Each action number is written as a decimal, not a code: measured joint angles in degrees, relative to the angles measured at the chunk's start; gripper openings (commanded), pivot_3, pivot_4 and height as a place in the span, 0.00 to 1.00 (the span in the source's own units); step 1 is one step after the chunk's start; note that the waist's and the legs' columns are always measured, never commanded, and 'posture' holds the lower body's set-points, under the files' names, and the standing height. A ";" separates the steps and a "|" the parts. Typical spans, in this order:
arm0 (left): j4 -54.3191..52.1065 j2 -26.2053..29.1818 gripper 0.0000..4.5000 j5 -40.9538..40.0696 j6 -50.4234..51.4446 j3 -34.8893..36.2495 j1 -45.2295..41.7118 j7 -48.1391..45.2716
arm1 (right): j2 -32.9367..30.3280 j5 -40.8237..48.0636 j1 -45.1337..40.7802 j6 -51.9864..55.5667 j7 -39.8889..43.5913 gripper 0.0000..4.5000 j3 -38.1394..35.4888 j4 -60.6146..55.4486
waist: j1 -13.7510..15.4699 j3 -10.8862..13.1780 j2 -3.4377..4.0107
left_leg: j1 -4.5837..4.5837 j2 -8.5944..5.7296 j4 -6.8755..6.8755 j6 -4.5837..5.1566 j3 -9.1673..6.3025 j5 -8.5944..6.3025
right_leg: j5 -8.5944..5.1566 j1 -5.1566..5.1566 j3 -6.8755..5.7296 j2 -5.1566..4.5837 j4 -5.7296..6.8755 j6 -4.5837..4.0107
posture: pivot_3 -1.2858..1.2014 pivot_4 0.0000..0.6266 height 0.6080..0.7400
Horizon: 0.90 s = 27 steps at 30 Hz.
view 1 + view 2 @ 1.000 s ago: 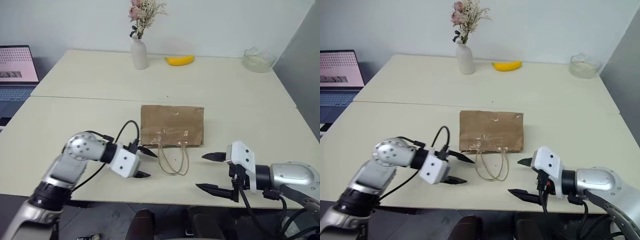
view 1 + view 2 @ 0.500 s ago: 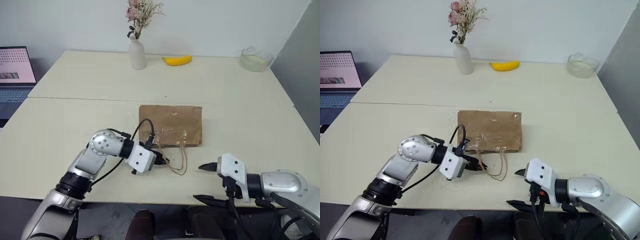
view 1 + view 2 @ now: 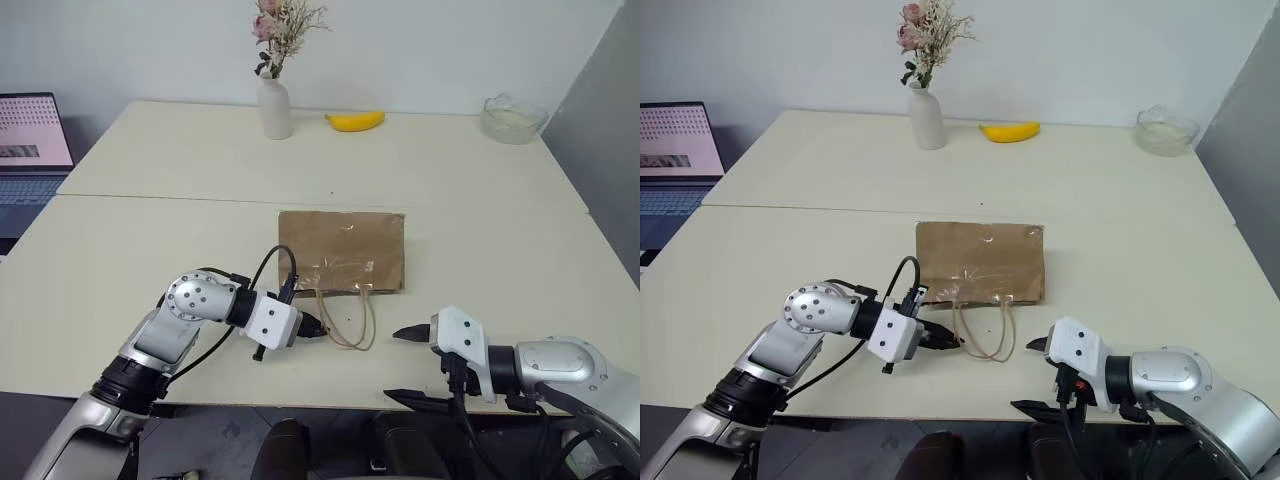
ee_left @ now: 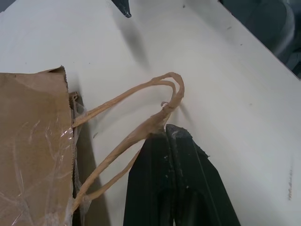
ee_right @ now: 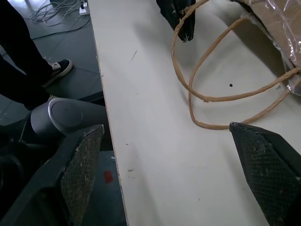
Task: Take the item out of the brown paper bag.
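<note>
I see the brown paper bag (image 3: 342, 251) lying flat mid-tabletop. My left tool (image 4: 167, 128) is shut beside 1 of its 2 handles (image 4: 141, 129); my right tool (image 3: 412, 366) gapes near the front edge. The light, floppy paper could tear; the item stays hidden.

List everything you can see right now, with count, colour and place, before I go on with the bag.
paper bag: one, brown, flat on near table, middle
bag handles: two, tan loops, on table at bag's near edge
banana: one, yellow, far table
vase: one, white, dried flowers, left of banana
glass bowl: one, clear, far right corner
laptop: one, open, far left
tables: two, cream, pushed together
person's legs: dark trousers, dark shoe, floor beside table
left gripper: black, shut beside a handle loop
right gripper: black, open, near table's front edge
</note>
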 measured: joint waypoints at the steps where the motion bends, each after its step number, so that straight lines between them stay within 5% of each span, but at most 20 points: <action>1: -0.28 0.23 0.19 -0.11 0.72 0.37 0.27 0.09 | 0.06 0.00 -0.30 0.02 0.00 1.00 0.21 0.02 | -0.01 0.00 0.00 | 0.00 0.01 0.00 0.00 0.00 0.00 | 0.00 0.00 0.00 0.00 0.01 0.00 | 0.52 0.24 1.00; 8: -2.67 3.79 0.68 -1.66 -2.02 4.86 4.62 1.07 | 0.33 0.00 -1.01 0.12 0.21 1.00 1.00 0.25 | -0.02 0.00 0.00 | 0.05 0.02 0.00 0.00 0.02 0.00 | 0.00 0.01 0.02 -0.04 0.03 -0.01 | 0.52 0.24 1.00; 21: -11.07 3.14 0.68 -6.11 -7.65 12.18 13.12 7.60 | 0.91 -2.28 -3.10 -1.16 2.14 1.00 3.05 2.85 | 0.10 -0.03 -0.03 | 0.05 0.02 -0.05 0.00 0.06 0.00 | -0.01 0.00 0.03 -0.09 -0.01 -0.01 | 0.52 0.24 1.00; 27: -9.61 2.25 0.68 -3.05 -10.63 9.18 12.31 7.50 | 0.99 -2.39 -3.08 -1.42 2.84 1.00 3.06 3.04 | 0.20 -0.04 -0.04 | 0.09 0.01 -0.02 0.00 0.02 0.00 | -0.01 0.03 -0.01 -0.07 0.04 -0.01 | 0.52 0.24 1.00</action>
